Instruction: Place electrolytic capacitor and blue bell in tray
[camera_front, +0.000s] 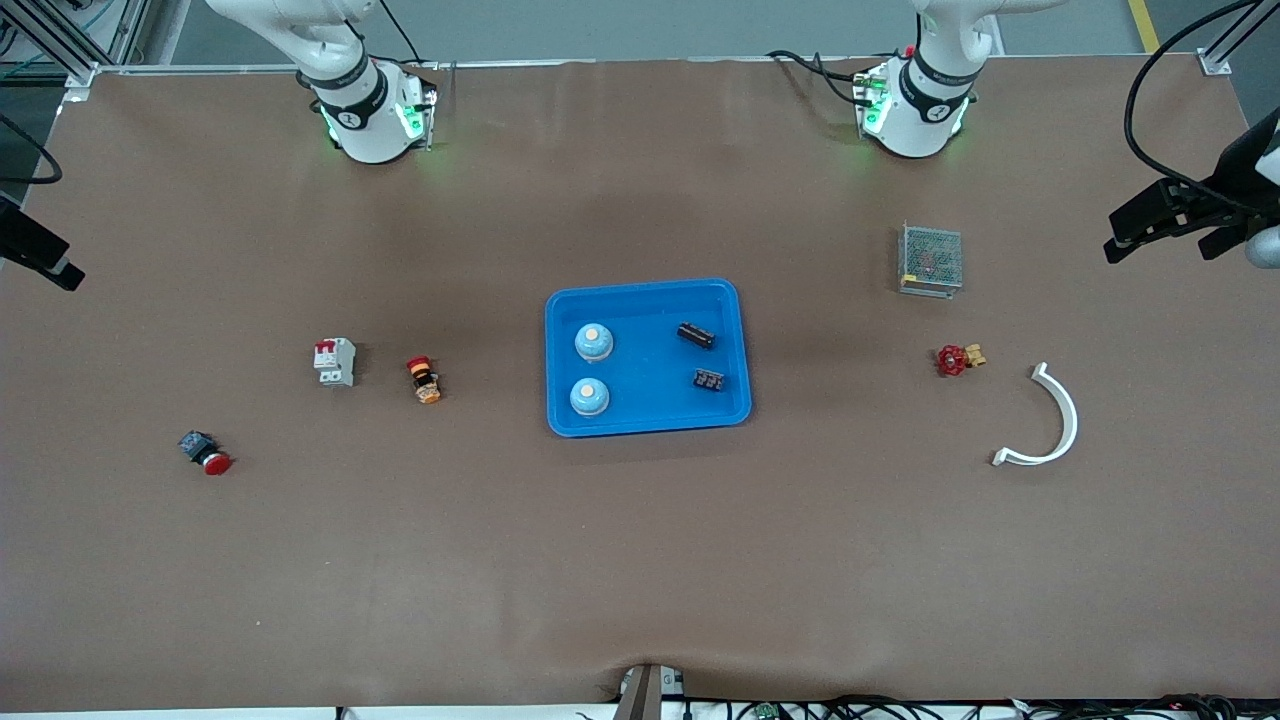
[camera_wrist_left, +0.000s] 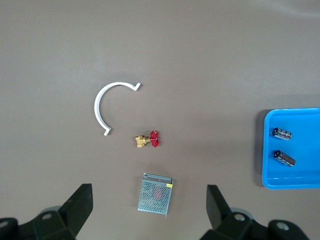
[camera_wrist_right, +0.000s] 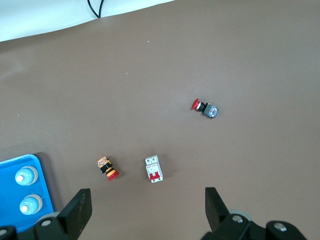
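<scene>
Facing the front view, we see the tray (camera_front: 647, 425) mid-table holding the capacitor (camera_front: 696, 335), two bells (camera_front: 593, 342) and a small black part (camera_front: 709, 380). Our left wrist view shows the left gripper (camera_wrist_left: 150, 207) spread wide, empty, above a mesh box (camera_wrist_left: 155, 193). Our right wrist view shows the right gripper (camera_wrist_right: 148, 208) likewise wide, empty, over a breaker (camera_wrist_right: 154, 169).
</scene>
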